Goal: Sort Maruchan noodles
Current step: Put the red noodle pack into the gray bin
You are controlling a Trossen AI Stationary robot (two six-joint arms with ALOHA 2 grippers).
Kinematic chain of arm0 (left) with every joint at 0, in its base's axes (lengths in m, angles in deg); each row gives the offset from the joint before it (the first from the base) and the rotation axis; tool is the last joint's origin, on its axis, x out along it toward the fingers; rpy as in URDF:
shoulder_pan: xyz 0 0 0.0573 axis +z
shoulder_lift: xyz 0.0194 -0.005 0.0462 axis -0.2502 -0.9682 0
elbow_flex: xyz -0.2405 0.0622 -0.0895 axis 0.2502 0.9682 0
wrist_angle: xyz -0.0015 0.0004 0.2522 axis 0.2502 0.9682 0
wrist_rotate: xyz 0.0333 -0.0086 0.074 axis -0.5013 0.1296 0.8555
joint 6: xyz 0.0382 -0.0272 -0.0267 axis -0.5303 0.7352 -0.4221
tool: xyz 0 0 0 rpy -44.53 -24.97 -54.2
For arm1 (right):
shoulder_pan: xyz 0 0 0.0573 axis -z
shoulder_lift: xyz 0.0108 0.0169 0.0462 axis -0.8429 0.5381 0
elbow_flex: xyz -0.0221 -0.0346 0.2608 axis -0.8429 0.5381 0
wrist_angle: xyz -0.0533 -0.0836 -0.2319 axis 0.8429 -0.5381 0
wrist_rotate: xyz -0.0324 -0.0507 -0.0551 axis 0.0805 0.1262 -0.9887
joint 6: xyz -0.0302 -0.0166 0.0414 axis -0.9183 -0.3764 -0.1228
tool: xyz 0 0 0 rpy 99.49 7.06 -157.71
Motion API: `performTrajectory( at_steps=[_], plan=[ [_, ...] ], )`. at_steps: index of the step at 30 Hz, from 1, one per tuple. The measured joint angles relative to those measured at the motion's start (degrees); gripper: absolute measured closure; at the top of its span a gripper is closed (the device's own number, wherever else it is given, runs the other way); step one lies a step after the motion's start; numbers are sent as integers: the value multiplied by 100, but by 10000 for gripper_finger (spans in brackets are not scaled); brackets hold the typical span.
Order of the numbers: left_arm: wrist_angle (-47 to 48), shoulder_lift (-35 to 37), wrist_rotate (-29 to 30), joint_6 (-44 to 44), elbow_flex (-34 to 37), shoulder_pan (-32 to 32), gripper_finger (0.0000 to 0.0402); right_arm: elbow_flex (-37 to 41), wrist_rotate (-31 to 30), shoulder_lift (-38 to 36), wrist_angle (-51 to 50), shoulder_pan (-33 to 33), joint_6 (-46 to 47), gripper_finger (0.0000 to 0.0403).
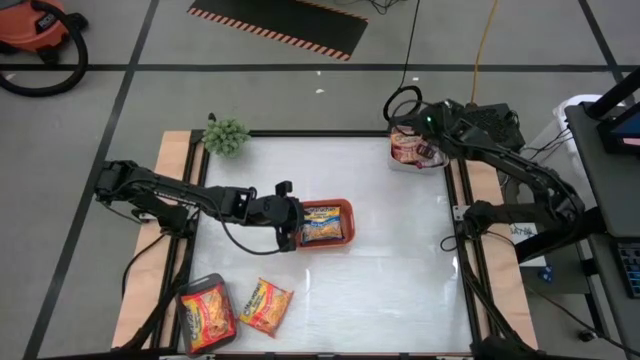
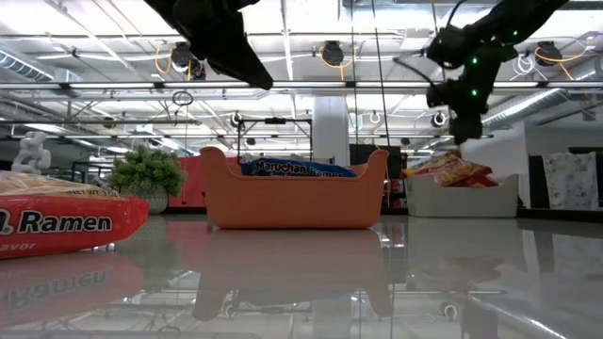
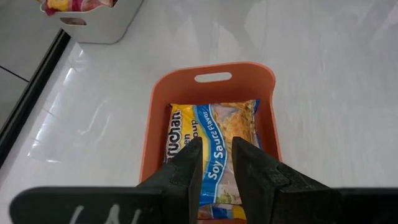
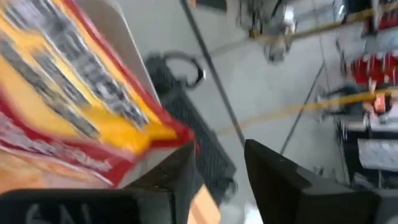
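Note:
A blue-yellow noodle packet [image 1: 325, 224] lies flat in the orange-red tray [image 1: 347, 208] at mid-table. My left gripper [image 3: 216, 146] hovers above the packet's near end, fingers open by a narrow gap and empty; the low view shows it high over the tray [image 2: 247, 71]. Red-pink packets [image 1: 408, 150] lie piled in the white tray [image 1: 396, 162] at the far right corner. My right gripper [image 4: 217, 158] is open and empty just above that tray's rim. A red packet [image 1: 205, 318] lies in the grey tray [image 1: 207, 287] at the near left. An orange packet [image 1: 265, 305] lies flat on the table beside it.
A small green plant [image 1: 226, 135] stands at the far left corner. The table's black frame [image 1: 455, 215] runs along its right side. The near right of the white tabletop [image 1: 400, 270] is bare.

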Motion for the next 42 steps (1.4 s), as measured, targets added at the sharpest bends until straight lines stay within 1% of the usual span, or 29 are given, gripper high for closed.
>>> performTrajectory(
  at_steps=[2,3,5,8,9,11,15,17,19,22,26,34,38,42],
  plan=[
    [20,0,-2,1,0,-13,309,0,167,-173,75,-158,64,259],
    [23,0,-1,2,1,-17,309,0,376,-260,84,-227,138,257],
    [23,0,-3,16,1,-19,309,0,1136,-422,84,-328,430,258],
    [21,0,-1,-6,1,-15,309,0,2711,-513,279,-344,1310,273],
    [15,0,-2,-6,1,-15,309,0,3063,-483,420,-344,1591,281],
    [-2,0,-1,-6,1,-15,309,27,3349,-389,818,-344,1988,302],
    [-16,0,-1,-48,-2,-15,309,261,3209,-27,2064,-342,2460,355],
    [-15,0,-1,-49,1,-15,309,414,3198,228,2417,-325,2551,384],
    [13,0,-1,-24,1,-15,309,525,3199,492,2702,-324,2556,397],
    [152,0,-1,-25,1,-50,309,665,2969,791,3095,-296,2700,393],
    [339,0,-1,-15,0,-54,309,860,2476,1040,3398,-129,2717,401],
    [586,0,-1,426,1,-50,309,1550,2425,1286,4664,354,2707,402],
    [589,0,-1,427,-2,-52,309,1973,2008,1286,5329,418,2639,402],
    [589,0,-1,405,1,-50,309,2293,1861,1286,5824,489,2603,402]
  ],
)
